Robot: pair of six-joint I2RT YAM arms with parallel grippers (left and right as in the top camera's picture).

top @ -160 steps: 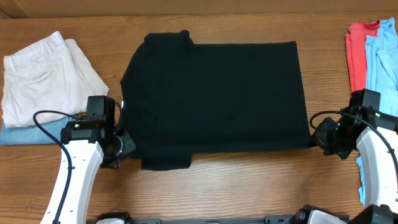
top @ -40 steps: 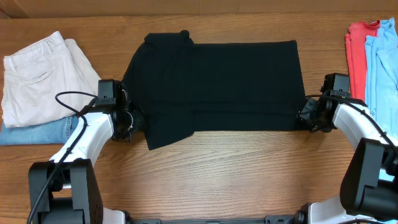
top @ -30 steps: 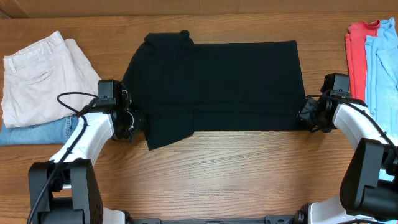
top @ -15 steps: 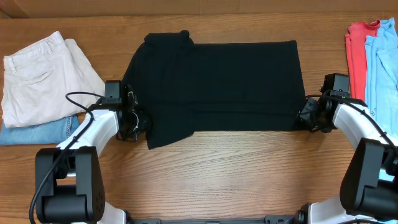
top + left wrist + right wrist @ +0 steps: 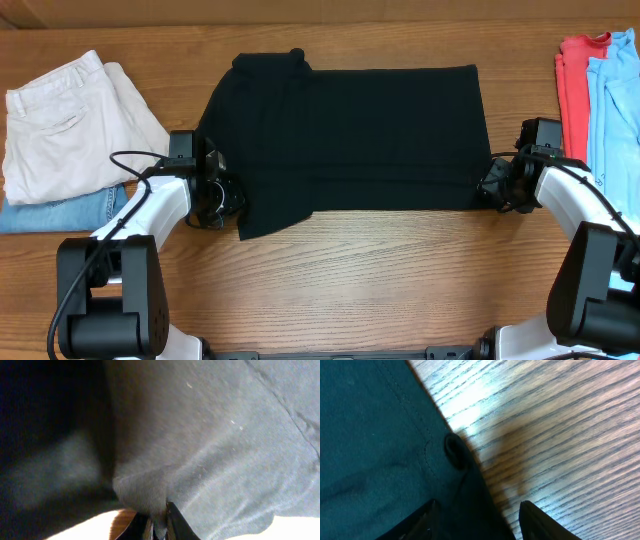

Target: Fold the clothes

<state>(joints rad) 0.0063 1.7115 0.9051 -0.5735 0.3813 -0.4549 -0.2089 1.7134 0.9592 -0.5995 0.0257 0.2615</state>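
The black T-shirt [image 5: 350, 130] lies spread on the wooden table [image 5: 380, 280], its near part folded up over itself. My left gripper [image 5: 226, 196] is at the shirt's left edge. In the left wrist view it [image 5: 159, 529] is shut on a pinch of the black fabric [image 5: 215, 435]. My right gripper [image 5: 488, 188] is at the shirt's right edge. In the right wrist view it [image 5: 480, 525] is open, its fingers [image 5: 427, 520] straddling the hemmed edge of the shirt [image 5: 370, 435] on the wood.
Cream trousers [image 5: 70, 125] lie on blue jeans [image 5: 60, 212] at the left, close behind my left arm. A red shirt [image 5: 575, 85] and a light blue shirt [image 5: 615, 100] lie at the right edge, beside my right arm.
Since the oldest frame both grippers carried the shirt's near edge up over itself. In the last second the left gripper shifted slightly right; the right arm stayed still.
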